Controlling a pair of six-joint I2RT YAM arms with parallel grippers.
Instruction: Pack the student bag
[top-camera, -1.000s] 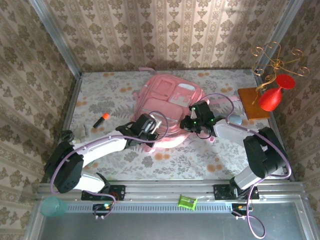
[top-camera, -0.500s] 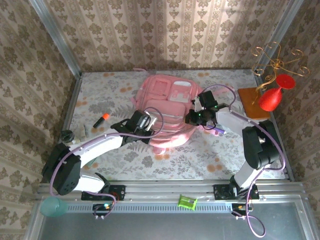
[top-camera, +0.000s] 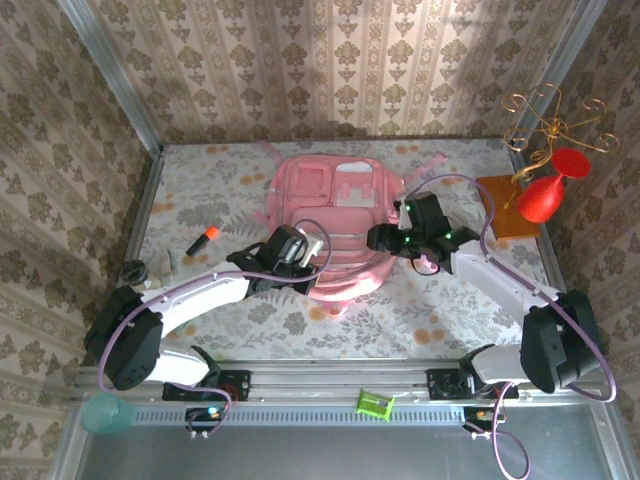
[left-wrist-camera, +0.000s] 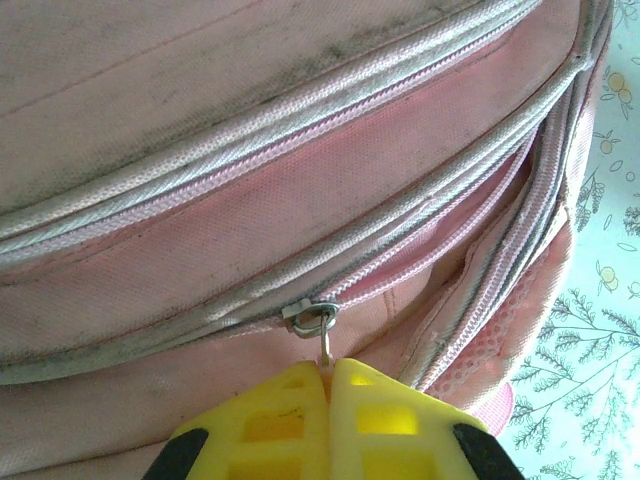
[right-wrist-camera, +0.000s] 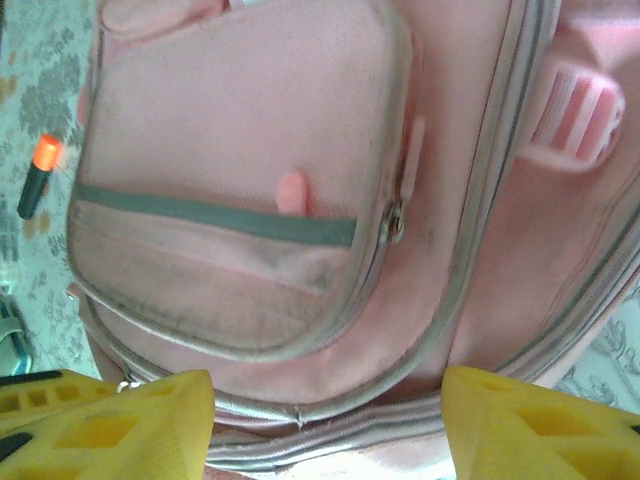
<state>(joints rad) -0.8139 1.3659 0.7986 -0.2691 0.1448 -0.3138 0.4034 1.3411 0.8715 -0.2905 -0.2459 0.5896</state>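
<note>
A blue-green cup (top-camera: 100, 412) is sitting at the near left corner, and I cannot tell if anything is in it. Further back, an orange and black pen (top-camera: 202, 240) is lying by itself on the flowery table (top-camera: 200, 190). Next, the left claw (left-wrist-camera: 329, 372) is squeezing all the way shut. Its yellow fingers (left-wrist-camera: 270, 420) are pinching the little metal zip pull (left-wrist-camera: 324, 338) of the student bag (top-camera: 335, 200). The bag is lying flat in the middle of the table, towards the back wall, with its front facing up. It is big, soft and pink, with pale zip lines running across it, and it is looking a bit grubby. Just right of the zip pull a gap is showing some pink netting, but I cannot tell what is inside. The front pocket (right-wrist-camera: 240, 190) is wearing a grey band, and a small pink tab (right-wrist-camera: 292, 190) is sticking up at that band. The right claw (right-wrist-camera: 328, 375) is hanging over the bag with its fingers far apart, holding nothing. At the far right, a red vase (top-camera: 545, 195) is standing on a wooden block (top-camera: 500, 210) beside a curly gold wire stand (top-camera: 548, 115).
</note>
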